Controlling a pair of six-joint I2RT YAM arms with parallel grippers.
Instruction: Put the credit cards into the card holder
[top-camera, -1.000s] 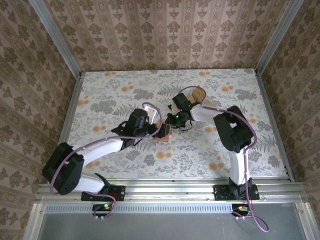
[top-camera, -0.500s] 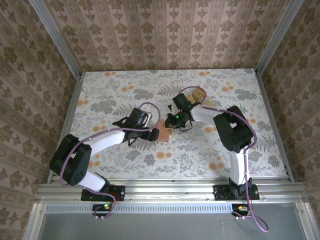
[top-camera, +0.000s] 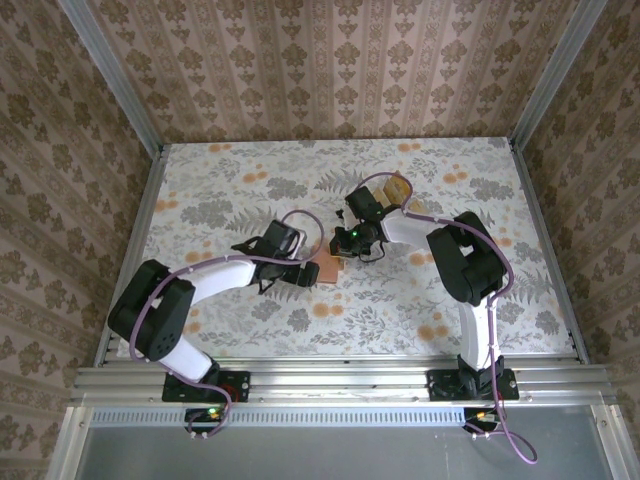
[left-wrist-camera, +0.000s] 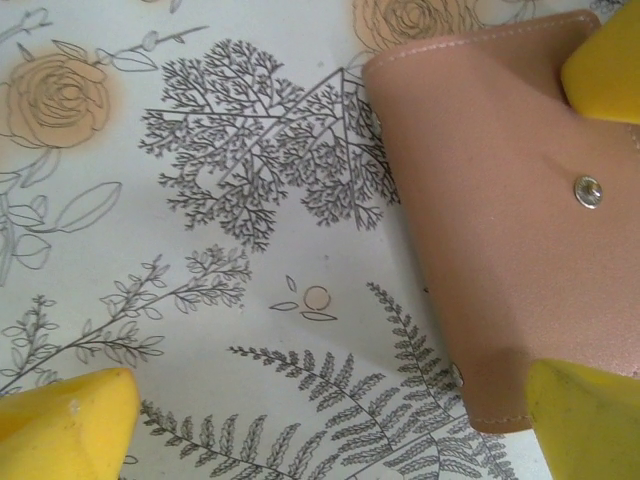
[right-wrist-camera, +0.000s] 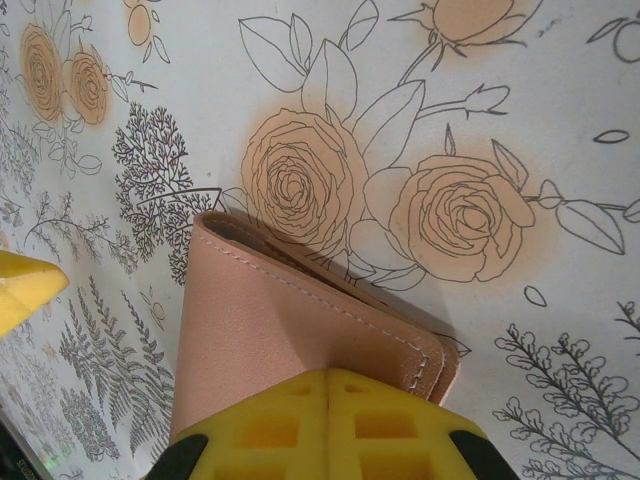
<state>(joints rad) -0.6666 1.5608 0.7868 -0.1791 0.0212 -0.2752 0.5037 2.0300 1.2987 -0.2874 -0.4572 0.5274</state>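
Now one card holder (top-camera: 326, 271) lies folded flat at mid-table, its long axis running away from the right gripper (right-wrist-camera: 327, 405), which is closed tight over its stitched end; the left gripper (left-wrist-camera: 320, 420) stands spread wide beside it.

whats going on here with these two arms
Two arms are working on a pink card holder lying closed on the table. The right hand is shut, its tips at one edge of the holder, seemingly pinning it. The left hand is wide open, low at the holder, one finger over its corner. The credit cards sit farther back.
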